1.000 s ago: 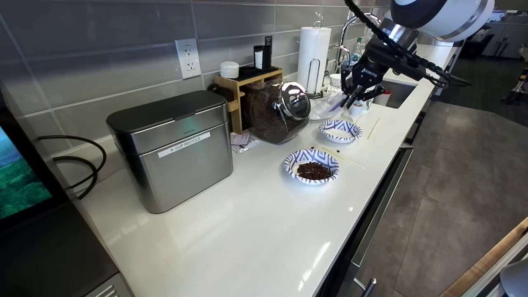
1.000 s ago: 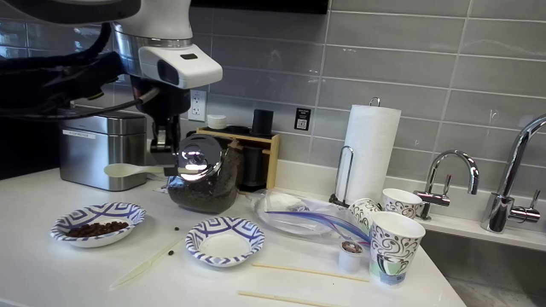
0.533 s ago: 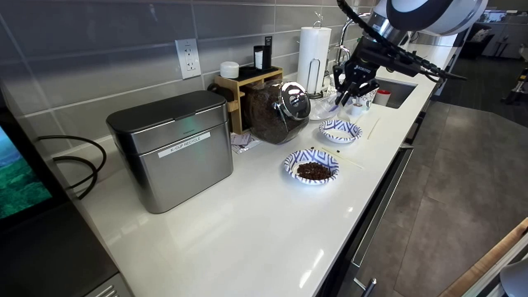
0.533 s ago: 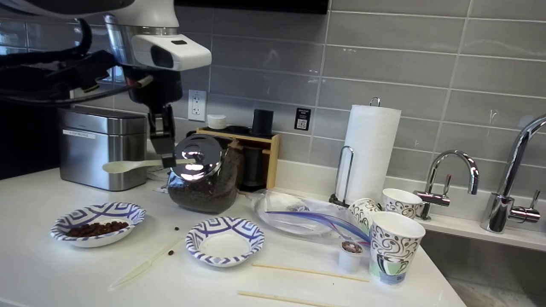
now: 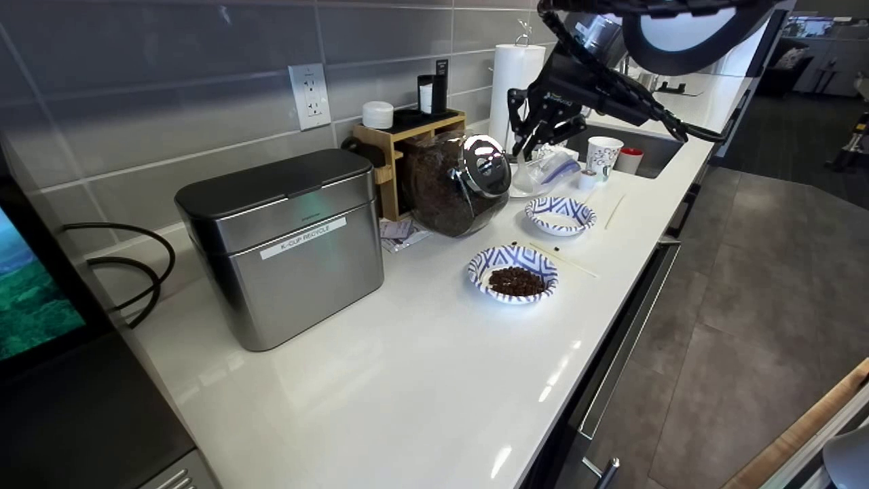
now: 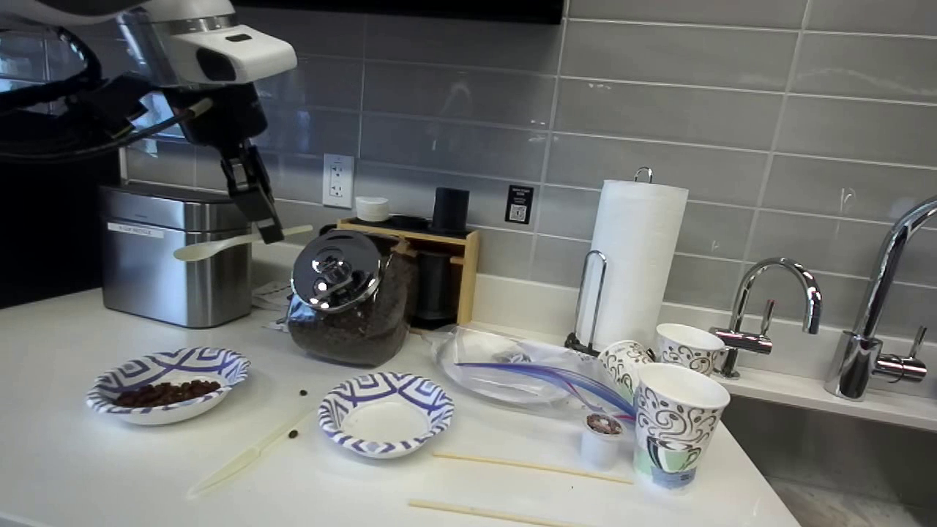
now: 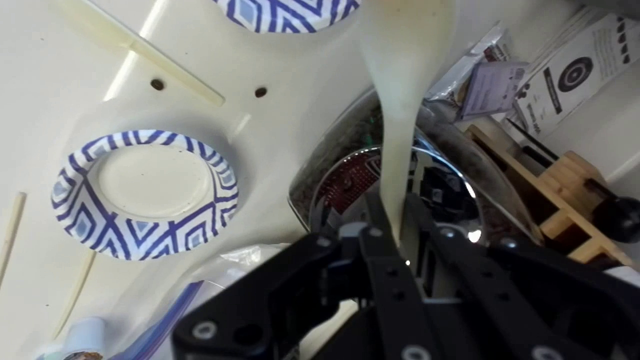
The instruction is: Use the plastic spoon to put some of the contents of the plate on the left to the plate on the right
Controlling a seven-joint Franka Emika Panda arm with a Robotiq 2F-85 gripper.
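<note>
On the left plate [image 6: 176,368] sits the cargo: a heap of dark brown bits [image 6: 167,393], where the next move, as I judge it, must lead — down over the rim, then a tipped, digging stroke. Up in the air, touching no plate, hangs the plastic spoon [image 6: 217,247], bowl to the left in an exterior view. I see no bits on it there, but the wrist view cuts off most of the bowl, so I cannot vouch that it is bare. My fingers [image 6: 259,208] pinch its handle, whose end juts out beyond them to the right; the step in hand, by my reading, is lining up for a scoop. Farther right, two stray bits [image 6: 303,393] lie on the counter [image 6: 329,490] between the plates, near a pale plastic knife [image 6: 249,454]. Last comes the right plate [image 6: 386,422], no heap in it — the delivery appears yet to be made, and the crossing will call for a level spoon and a gentle turn at the end to empty it.
</note>
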